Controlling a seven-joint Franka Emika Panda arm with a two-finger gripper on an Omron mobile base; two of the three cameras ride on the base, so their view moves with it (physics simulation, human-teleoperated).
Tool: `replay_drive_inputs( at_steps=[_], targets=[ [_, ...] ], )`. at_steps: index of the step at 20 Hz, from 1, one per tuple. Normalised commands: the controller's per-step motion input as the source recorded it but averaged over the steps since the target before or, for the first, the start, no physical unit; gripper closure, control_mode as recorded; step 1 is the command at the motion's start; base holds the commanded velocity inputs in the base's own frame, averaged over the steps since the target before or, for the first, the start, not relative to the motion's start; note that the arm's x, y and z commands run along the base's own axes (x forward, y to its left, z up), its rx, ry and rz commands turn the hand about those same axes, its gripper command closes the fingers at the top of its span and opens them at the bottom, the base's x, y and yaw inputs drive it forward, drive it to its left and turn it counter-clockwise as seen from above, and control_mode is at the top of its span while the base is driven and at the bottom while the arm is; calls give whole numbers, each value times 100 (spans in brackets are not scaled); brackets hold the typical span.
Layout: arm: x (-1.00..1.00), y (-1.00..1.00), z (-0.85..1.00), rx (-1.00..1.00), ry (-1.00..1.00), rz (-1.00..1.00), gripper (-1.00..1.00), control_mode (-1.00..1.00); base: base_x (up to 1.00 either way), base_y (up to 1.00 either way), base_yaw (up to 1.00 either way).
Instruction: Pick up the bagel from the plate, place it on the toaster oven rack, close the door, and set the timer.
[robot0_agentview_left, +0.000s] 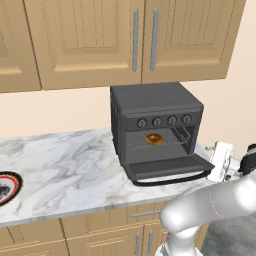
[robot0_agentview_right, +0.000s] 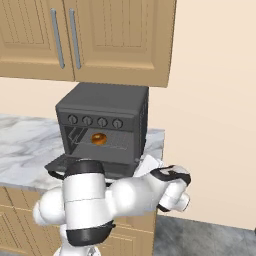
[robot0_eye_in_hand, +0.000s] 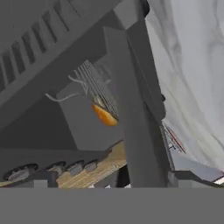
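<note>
Released and carrying nothing, hand (robot0_agentview_left: 218, 161) is hanging beside the lowered door (robot0_agentview_left: 167, 168); bagel (robot0_agentview_left: 154, 138) is lying on the rack (robot0_agentview_left: 172, 137). Closing the door and timer setting are remaining.

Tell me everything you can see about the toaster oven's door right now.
The door is a dark grey rectangular panel, hinged at the bottom of the toaster oven and dropped fully open, lying roughly flat just above the marble counter and reaching toward its front edge. A bar handle runs along its outer edge. It looks like matte metal. With it down, the rack and the bagel on it are exposed. Nothing rests on the door, and whether anything touches it cannot be told.
</note>
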Motion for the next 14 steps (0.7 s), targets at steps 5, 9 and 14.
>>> replay_drive_inputs(
  at_steps=[5, 9, 14],
  targets=[
    [8, 5, 29, 39, 4, -30, -100, -100, 0, 0, 0],
    [15, 9, 40, 38, 4, -30, -100, -100, 0, 0, 0],
    [25, 9, 49, 34, 6, -30, -100, -100, 0, 0, 0]
  ],
)
